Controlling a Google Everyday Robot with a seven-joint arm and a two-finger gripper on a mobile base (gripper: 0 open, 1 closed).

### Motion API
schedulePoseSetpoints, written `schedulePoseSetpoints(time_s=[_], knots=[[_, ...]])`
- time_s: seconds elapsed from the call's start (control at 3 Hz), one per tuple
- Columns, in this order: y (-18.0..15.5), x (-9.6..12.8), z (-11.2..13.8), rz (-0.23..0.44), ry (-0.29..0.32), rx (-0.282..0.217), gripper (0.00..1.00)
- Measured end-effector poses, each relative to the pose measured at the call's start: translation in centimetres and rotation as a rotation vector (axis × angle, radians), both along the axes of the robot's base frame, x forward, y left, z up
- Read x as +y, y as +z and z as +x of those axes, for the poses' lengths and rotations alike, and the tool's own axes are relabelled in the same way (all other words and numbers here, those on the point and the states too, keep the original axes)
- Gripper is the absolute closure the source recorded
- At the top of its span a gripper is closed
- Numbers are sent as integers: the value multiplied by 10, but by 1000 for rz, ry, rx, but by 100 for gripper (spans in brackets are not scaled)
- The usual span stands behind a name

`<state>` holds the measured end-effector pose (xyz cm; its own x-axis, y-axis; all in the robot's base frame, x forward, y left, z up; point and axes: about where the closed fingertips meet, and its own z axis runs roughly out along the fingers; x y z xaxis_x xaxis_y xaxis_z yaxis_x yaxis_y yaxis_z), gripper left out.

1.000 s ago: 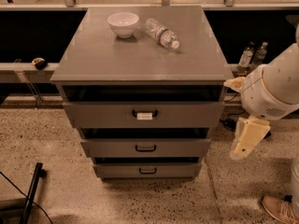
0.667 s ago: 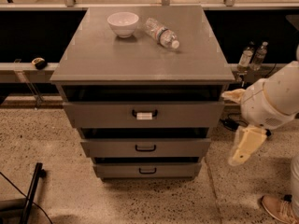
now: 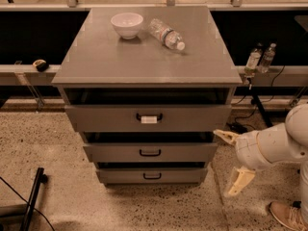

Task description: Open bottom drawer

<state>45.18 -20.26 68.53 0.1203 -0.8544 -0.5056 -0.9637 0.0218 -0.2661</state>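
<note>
The bottom drawer (image 3: 151, 175) is the narrowest grey front of the cabinet, with a small black loop handle (image 3: 152, 176) and no label. It sits pushed in, just above the floor. My gripper (image 3: 231, 159) is to the right of the cabinet, beside its lower right corner, at about the height of the middle and bottom drawers. Its two cream fingers (image 3: 239, 181) are spread apart and hold nothing. It touches no drawer.
The middle drawer (image 3: 150, 152) and the labelled top drawer (image 3: 148, 118) sit above. A white bowl (image 3: 127, 24) and a lying plastic bottle (image 3: 166, 34) are on the cabinet top (image 3: 120, 61). Bottles (image 3: 260, 59) stand on a ledge at right. A shoe (image 3: 288, 215) is at the bottom right.
My arm and gripper have moved down and slightly left, from beside the top drawer to beside the lower drawers. The drawers have not moved.
</note>
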Motion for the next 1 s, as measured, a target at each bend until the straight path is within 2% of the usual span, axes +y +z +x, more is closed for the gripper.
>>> schedulePoseSetpoints(time_s=[0.33, 0.67, 1.0], knots=[[-3, 1, 0, -5, 26, -14, 0], [-68, 16, 14, 72, 74, -20, 0], [-139, 27, 18, 119, 162, -27, 0]])
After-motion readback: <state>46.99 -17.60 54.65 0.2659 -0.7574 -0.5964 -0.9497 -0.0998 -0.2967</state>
